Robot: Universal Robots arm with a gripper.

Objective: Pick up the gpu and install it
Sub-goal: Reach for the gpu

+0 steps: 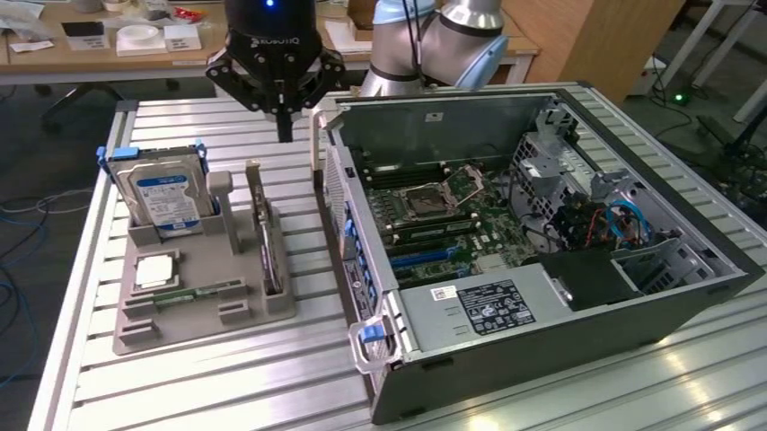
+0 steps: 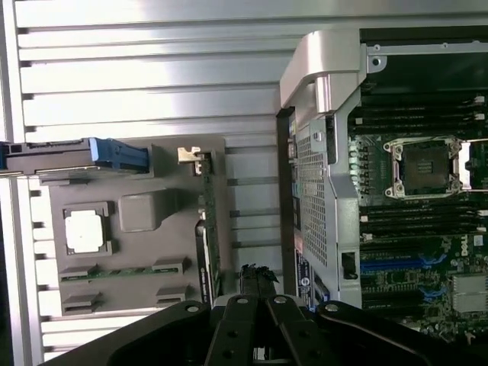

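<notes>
The gpu [image 1: 266,235] stands on edge in a slot of the grey holder tray [image 1: 204,316], its pale end bracket at the far end. In the wrist view the gpu [image 2: 207,229] appears edge-on as a thin dark strip on the tray [image 2: 137,179]. My gripper [image 1: 284,133] hangs above the table behind the tray, between it and the open computer case [image 1: 540,296]. Its fingers are shut with nothing in them. In the wrist view the gripper [image 2: 258,276] tips sit just off the gpu's near end, apart from it. Blue slots [image 1: 422,259] show on the motherboard [image 2: 415,191].
A silver hard drive with a blue label [image 1: 167,195] stands at the tray's far corner. A processor [image 1: 156,269] lies flat on it and a green memory stick [image 1: 192,292] stands on edge. The case wall [image 1: 339,193] rises close beside the tray. Desks stand behind the slatted table [image 1: 215,377].
</notes>
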